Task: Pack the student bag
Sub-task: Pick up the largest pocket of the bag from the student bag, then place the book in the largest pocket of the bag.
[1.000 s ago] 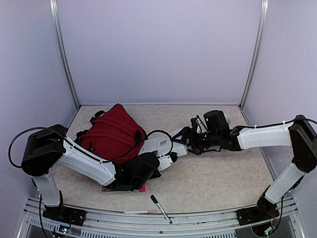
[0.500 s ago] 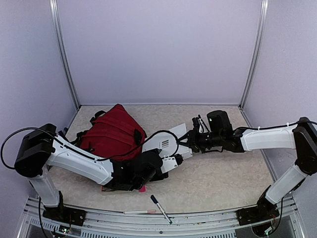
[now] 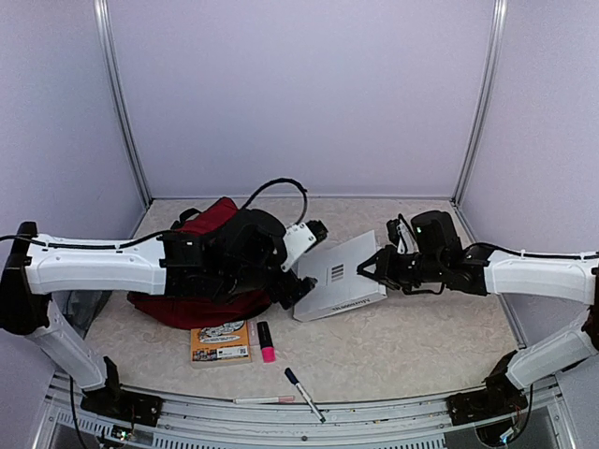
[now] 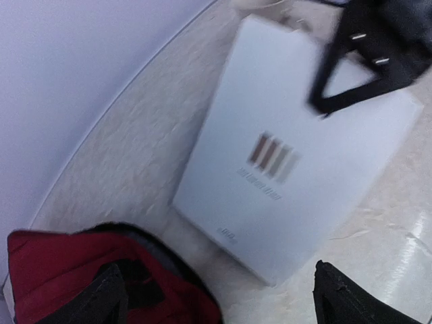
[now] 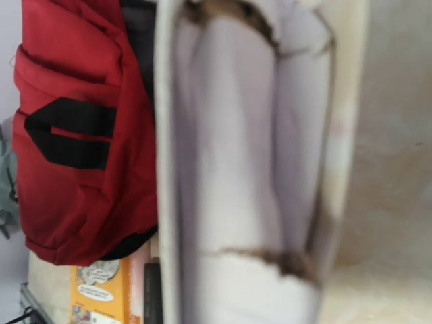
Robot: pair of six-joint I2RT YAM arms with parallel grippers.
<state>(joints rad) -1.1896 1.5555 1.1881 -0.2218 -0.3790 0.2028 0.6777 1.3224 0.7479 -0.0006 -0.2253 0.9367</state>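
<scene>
The dark red student bag lies at the left, mostly hidden behind my left arm; its red fabric also shows in the left wrist view and in the right wrist view. A flat white box is held up, tilted, just right of it. My left gripper hovers open by the box's left end, its fingers wide apart with nothing between them. My right gripper is shut on the box's right edge. The box's edge fills the right wrist view.
An orange booklet and a pink highlighter lie in front of the bag. A black-capped pen and a thin pale pen rest by the table's front rail. Walls and metal posts close the back and sides.
My left gripper opened and let go of the box, and the arm swung back over the bag, uncovering the booklet and highlighter. My right gripper shut on the box, which shifted right.
</scene>
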